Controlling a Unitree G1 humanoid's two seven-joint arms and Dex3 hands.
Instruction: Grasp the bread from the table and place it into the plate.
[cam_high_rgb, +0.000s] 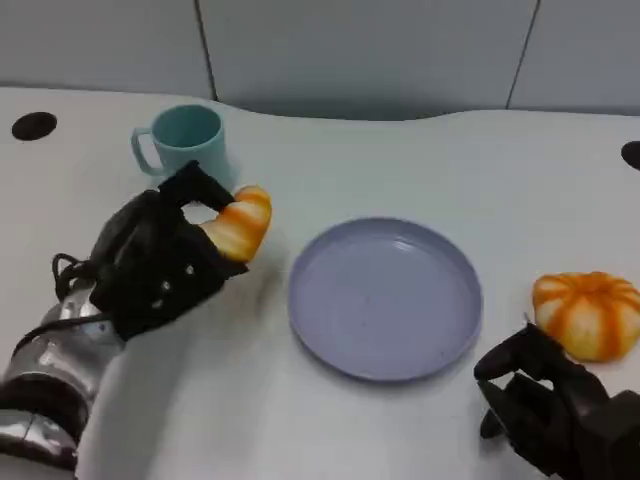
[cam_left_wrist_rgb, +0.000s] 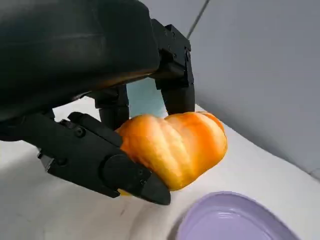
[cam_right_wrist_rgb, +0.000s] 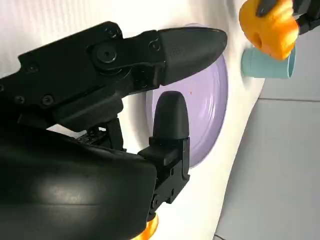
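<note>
- Left hand (cam_high_rgb: 160, 265): fingers clamped on the bread (cam_high_rgb: 240, 222), lifted clear of the surface (cam_high_rgb: 330, 420), judging by the left wrist view, where the loaf hangs above the white top.
- Bread: golden ridged loaf, long axis pointing out of the fingers toward the plate (cam_high_rgb: 385, 297); plate just to the robot's right of it, rim near but apart.
- Coming move, as a judgement: short carry rightward over the lilac rim, then release.
- Right hand (cam_high_rgb: 555, 410): holding nothing, fingers loosely curled but apart, resting low beside the plate's far side; farther from the bread.
- Surface: white, smooth; teal mug (cam_high_rgb: 182, 140) behind the left hand, orange pumpkin-shaped bun (cam_high_rgb: 588, 313) right of the plate, near the right hand.
- Room: grey panelled wall (cam_high_rgb: 400, 50) behind.
</note>
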